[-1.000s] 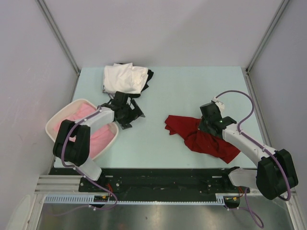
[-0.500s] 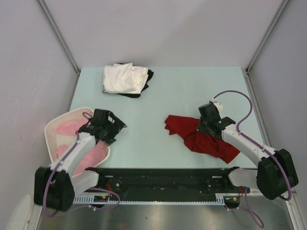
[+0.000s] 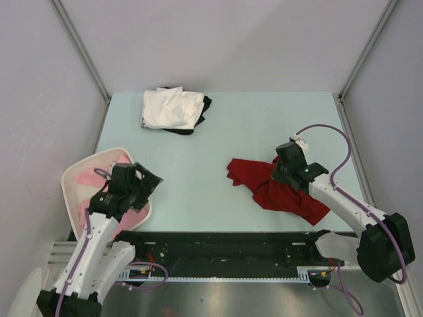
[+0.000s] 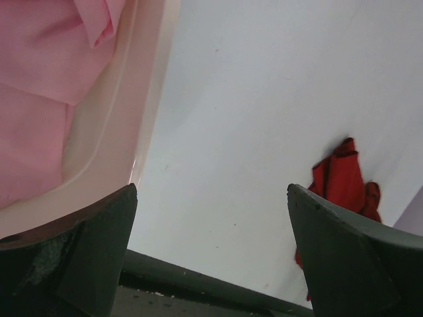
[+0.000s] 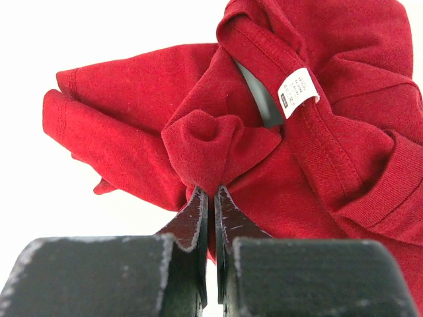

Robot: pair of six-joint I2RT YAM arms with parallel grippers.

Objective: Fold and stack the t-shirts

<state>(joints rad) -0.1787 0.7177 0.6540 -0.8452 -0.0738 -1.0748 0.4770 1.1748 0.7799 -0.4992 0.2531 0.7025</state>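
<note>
Nearest the arm bases, on the left, the left end effector (image 3: 144, 181) is being held over the inner rim of the white basket (image 3: 69, 173) with its fingers wide apart and nothing between them. A pink shirt (image 4: 39, 66) is lying crumpled inside that basket, so this garment is being judged as not yet started. Farther in and to the right, the dark red shirt (image 3: 291, 195) is being handled: it is lying bunched and unfolded on the worktop (image 3: 251, 125), with its collar and white neck label (image 5: 299, 87) turned up. A raised fold of its cloth is being pinched between the closed fingers of the right end effector (image 5: 211, 191), which is sitting at the shirt's far part while the rest of the cloth is trailing toward the near right. The shirt is thus being gripped but, as far as can be told, not lifted clear, and flattening and folding are being judged as wholly ahead. At the far left of the worktop, well apart from both end effectors, a white shirt (image 3: 168, 107) is lying folded on a black shirt (image 3: 203, 105). This is being read as a stack begun with two garments, with the red and pink ones left to be folded and added.
</note>
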